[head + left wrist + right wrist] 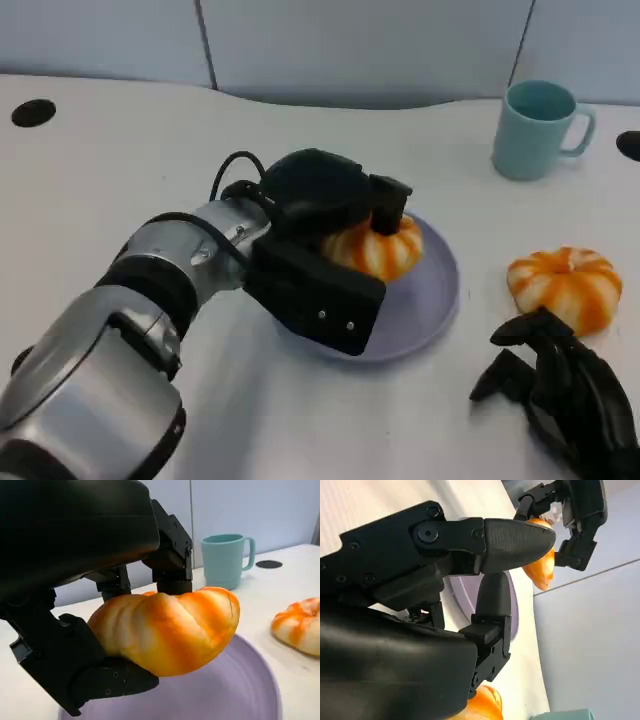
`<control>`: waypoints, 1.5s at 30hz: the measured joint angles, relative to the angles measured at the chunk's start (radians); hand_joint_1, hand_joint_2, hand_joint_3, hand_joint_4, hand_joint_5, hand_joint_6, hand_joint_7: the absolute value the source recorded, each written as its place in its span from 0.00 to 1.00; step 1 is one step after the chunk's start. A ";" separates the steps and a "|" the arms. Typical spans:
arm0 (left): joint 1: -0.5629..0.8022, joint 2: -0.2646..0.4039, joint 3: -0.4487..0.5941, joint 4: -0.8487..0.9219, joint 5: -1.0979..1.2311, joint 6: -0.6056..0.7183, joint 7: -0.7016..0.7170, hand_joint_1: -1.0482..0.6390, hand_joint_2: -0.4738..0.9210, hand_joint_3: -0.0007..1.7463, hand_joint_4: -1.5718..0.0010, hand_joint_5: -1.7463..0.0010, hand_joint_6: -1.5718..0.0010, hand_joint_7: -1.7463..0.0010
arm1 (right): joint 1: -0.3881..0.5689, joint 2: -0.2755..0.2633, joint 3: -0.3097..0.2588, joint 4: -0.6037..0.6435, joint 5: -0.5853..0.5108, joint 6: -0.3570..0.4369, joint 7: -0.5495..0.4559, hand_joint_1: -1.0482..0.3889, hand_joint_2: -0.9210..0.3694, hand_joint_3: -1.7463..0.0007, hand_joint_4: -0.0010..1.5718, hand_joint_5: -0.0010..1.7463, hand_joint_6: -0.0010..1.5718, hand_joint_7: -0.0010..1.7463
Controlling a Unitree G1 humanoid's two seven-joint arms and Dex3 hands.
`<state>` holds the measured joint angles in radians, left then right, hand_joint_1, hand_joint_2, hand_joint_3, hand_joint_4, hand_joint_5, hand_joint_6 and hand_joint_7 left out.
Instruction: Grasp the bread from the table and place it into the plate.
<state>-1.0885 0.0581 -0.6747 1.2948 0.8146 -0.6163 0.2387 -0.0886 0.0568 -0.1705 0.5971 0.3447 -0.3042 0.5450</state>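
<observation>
white table (120,150) — holds lavender plate (430,300), teal mug (535,128) at far right, second striped orange bread (565,285) right of the plate — right hand (560,385) rests near it

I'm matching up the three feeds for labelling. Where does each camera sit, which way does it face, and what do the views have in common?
Head view: up high, looking down at the table; shows the left hand over the plate and the right hand.
Left wrist view: behind the left hand, facing the held bread, with the mug beyond.
Right wrist view: behind the right hand, tilted, facing the plate.
All three share the held bread and plate.
</observation>
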 measured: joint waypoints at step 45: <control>-0.002 0.003 0.036 -0.001 -0.053 0.087 -0.270 0.05 1.00 0.35 0.89 0.64 0.74 0.95 | 0.022 0.007 0.003 -0.033 -0.002 0.014 -0.008 0.41 0.00 0.71 0.31 1.00 0.24 0.90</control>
<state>-1.0907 0.0611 -0.6384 1.2933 0.7619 -0.5297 -0.0313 -0.0663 0.0636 -0.1677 0.5639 0.3429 -0.2899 0.5366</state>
